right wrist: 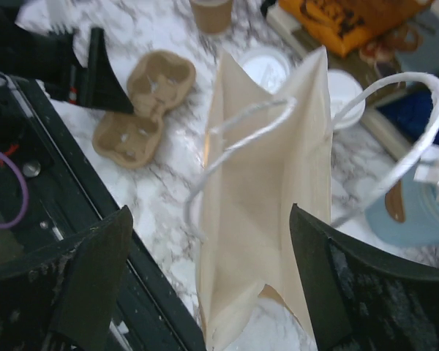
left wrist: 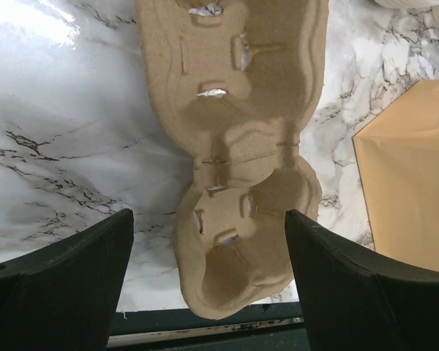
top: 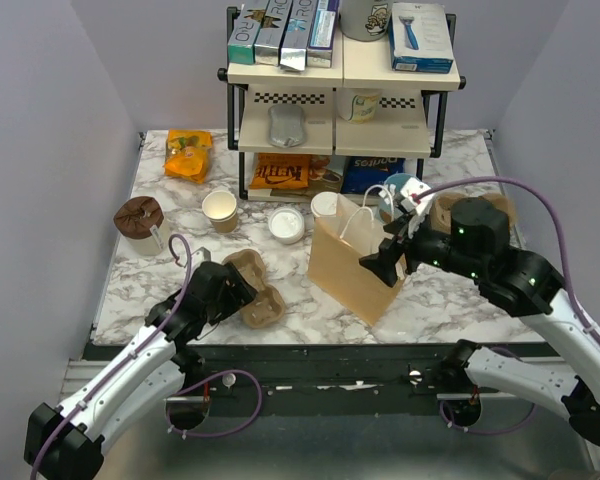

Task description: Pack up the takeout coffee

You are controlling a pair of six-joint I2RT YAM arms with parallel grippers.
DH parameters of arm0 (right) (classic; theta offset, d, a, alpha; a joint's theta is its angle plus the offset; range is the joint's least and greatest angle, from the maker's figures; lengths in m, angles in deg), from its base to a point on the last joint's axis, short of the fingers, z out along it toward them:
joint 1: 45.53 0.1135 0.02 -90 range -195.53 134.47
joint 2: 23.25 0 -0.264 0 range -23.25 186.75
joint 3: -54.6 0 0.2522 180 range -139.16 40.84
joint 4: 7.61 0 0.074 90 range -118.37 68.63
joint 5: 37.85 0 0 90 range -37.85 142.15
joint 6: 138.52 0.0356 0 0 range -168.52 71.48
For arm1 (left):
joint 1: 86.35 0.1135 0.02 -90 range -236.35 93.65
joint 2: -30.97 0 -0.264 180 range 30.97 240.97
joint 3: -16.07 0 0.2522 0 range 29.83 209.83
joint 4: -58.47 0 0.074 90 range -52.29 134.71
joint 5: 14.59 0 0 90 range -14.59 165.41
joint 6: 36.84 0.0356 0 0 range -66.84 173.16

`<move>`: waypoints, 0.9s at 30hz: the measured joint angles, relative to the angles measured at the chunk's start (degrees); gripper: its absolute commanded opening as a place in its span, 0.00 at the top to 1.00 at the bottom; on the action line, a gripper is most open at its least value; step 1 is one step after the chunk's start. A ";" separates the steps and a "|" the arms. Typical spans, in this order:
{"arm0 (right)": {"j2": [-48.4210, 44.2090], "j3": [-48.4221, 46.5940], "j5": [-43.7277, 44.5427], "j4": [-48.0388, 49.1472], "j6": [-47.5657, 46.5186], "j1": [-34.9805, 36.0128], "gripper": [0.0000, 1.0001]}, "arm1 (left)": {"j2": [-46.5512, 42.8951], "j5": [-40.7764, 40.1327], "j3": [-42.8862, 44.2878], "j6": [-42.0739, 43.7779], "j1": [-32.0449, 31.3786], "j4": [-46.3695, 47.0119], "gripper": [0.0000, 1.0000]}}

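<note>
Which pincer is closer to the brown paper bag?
Right. The right pincer hangs open just over the top of the paper bag. The left pincer is off to its left, over the cardboard cup carrier.

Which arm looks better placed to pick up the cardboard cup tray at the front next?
Probably the left. The left fingers are open, right beside the cup tray and aimed at it. The right fingers are open over the paper bag, farther off.

You see a pulp cup carrier point(top: 252, 290) left of centre on the marble bench point(top: 450, 300), a lidless tan cup point(top: 220, 210) above it, and a shelf rack point(top: 335, 75) at the top.
</note>
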State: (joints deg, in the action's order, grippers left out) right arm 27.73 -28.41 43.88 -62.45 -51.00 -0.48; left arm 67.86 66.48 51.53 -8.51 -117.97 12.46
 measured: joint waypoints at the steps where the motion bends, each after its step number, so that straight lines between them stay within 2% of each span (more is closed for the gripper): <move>1: -0.94 0.00 -0.72 1.38 -0.31 0.00 0.02 | -0.37 0.28 -0.46 -0.24 0.00 0.04 0.14; 5: -2.56 -0.52 -3.52 6.01 -0.66 0.00 0.02 | -0.98 1.88 -2.21 -0.83 0.02 0.98 0.20; 8: -2.16 -0.68 -4.00 8.94 -0.63 0.00 0.02 | -0.22 2.80 -3.28 -0.96 0.02 2.36 0.31; 9: -1.79 -0.68 -4.00 9.64 -0.59 0.00 0.02 | 0.48 3.10 -3.50 -0.92 0.02 2.73 0.38; 14: 1.07 -0.68 -6.36 11.74 -2.19 0.00 0.02 | 3.98 4.02 -3.56 -0.31 0.02 4.66 0.61; 15: 2.01 -0.68 -7.63 11.91 -3.37 0.00 0.02 | 4.44 4.28 -3.56 0.00 0.02 5.11 0.68; 18: 4.15 -0.68 -11.17 13.20 -6.95 0.00 0.02 | 5.49 4.76 -3.54 1.05 0.02 5.97 0.79; 27: 10.80 -3.37 -20.26 15.32 -19.39 2.47 0.02 | 3.98 5.31 0.96 5.97 0.00 2.99 0.98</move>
State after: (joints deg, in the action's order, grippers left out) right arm 38.53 -31.78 23.62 -47.13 -70.39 1.99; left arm 71.83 71.79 52.49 -2.55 -117.97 15.46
